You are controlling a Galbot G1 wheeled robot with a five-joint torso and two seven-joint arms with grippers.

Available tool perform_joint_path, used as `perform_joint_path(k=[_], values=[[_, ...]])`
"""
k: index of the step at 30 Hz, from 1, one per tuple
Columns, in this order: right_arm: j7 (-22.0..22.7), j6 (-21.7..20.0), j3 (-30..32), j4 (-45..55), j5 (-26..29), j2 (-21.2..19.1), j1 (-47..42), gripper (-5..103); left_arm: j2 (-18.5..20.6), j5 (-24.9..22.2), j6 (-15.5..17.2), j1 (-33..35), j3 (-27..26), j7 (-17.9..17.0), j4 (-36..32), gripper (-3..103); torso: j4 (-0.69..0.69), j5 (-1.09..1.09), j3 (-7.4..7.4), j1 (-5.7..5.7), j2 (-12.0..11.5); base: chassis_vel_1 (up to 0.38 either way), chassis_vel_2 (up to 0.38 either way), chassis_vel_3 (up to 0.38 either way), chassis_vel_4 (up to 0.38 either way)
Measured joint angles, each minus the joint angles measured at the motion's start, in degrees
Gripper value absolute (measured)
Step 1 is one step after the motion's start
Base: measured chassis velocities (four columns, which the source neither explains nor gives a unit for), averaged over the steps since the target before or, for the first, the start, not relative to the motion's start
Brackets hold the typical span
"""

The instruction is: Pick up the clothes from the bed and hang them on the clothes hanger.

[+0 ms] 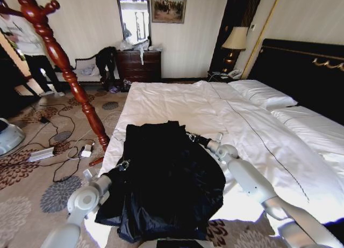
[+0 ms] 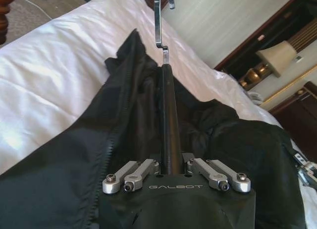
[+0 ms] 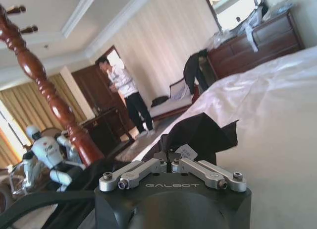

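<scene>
Lying spread over the near corner of the bed point(image 1: 177, 100), the clothes point(image 1: 166, 178) are a dark heap on the white sheet. My right gripper point(image 3: 170, 158) is at their far right edge, its fingers closed on a fold of the black cloth beside the small white tag point(image 3: 185, 151). My left gripper point(image 1: 123, 165) is at the left edge of the clothes; its fingers are closed on the hanger. A wooden coat stand stands on the carpet just left of the bed.
</scene>
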Motion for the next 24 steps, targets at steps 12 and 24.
perform_joint_path(k=[12,24], values=[[3.3,2.4,0.8,1.3,3.5,-0.1,1.0,0,-2.6,-2.2,-0.2,0.9,2.1,2.7,-1.0,18,0.0,0.0,0.0,0.0,0.0,0.0,0.0,0.0,0.0],[3.1,3.5,0.9,2.2,3.2,0.1,0.9,0,-1.7,-6.5,3.3,2.7,5.7,6.1,-2.6,18,0.01,0.0,0.0,0.0,0.0,0.0,0.0,0.0,0.0]])
